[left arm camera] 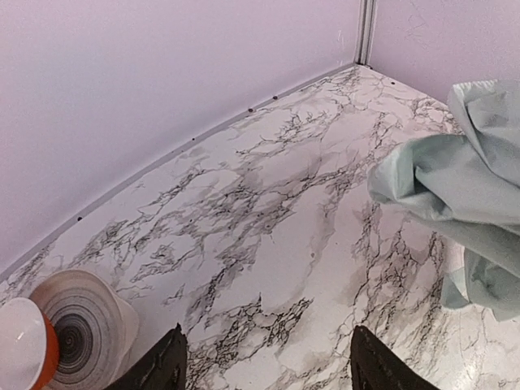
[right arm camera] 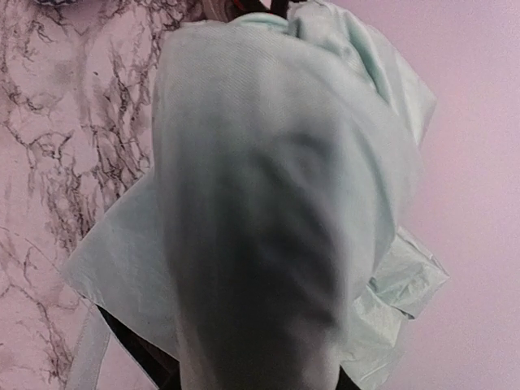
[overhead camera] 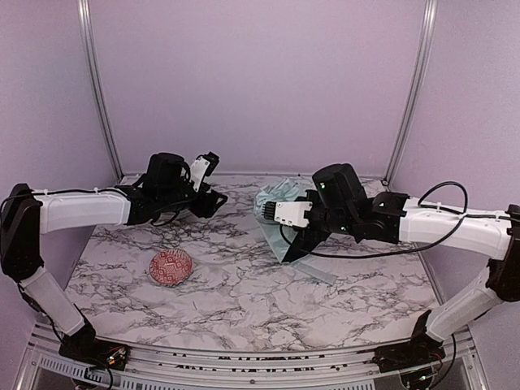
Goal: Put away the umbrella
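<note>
The umbrella [overhead camera: 280, 197] is a crumpled heap of pale mint-green fabric with black lining at the back middle of the marble table. My right gripper [overhead camera: 272, 210] is pushed into it. In the right wrist view the umbrella's fabric [right arm camera: 276, 187] drapes over the jaws and hides the fingers, so I cannot tell how they stand. My left gripper [left arm camera: 268, 370] is open and empty, well above bare marble left of the umbrella's fabric [left arm camera: 455, 179]. In the top view the left gripper [overhead camera: 215, 199] is apart from the umbrella.
A red patterned bowl [overhead camera: 171, 267] sits left of centre. In the left wrist view a grey-ringed bowl [left arm camera: 81, 325] and an orange and white bowl [left arm camera: 23, 351] lie at the lower left. The back wall [overhead camera: 260, 81] stands close behind the umbrella.
</note>
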